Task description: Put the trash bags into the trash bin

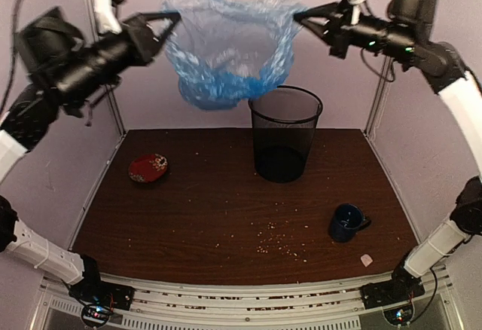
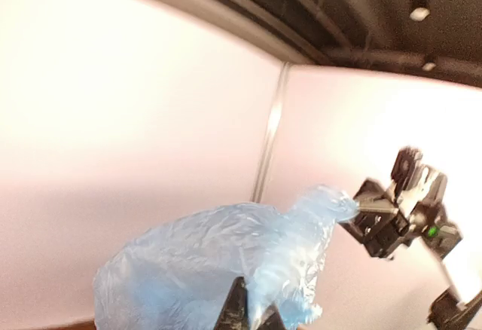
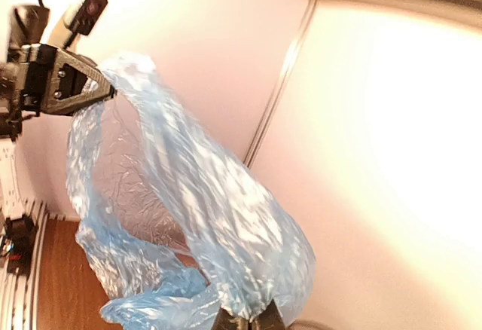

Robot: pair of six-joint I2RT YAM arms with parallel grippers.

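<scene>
The light-blue trash bag [image 1: 226, 51] hangs stretched in the air, high above the back of the table. My left gripper [image 1: 176, 16] is shut on its left rim and my right gripper [image 1: 296, 15] is shut on its right rim, so the mouth is spread between them. The bag's bunched bottom sags just left of and above the rim of the black mesh trash bin [image 1: 286, 130], which stands upright at the table's back centre. In the left wrist view the film [image 2: 211, 262] rises from my closed left gripper [image 2: 252, 316]. The right wrist view shows the bag [image 3: 196, 194] pinched in my right gripper [image 3: 247, 322].
A red dish [image 1: 148, 168] lies at the left of the brown table [image 1: 203, 217]. A dark blue mug [image 1: 346, 222] stands near the front right. Crumbs [image 1: 279, 239] are scattered in front of the bin, and a small pale scrap [image 1: 367, 260] lies by the right edge.
</scene>
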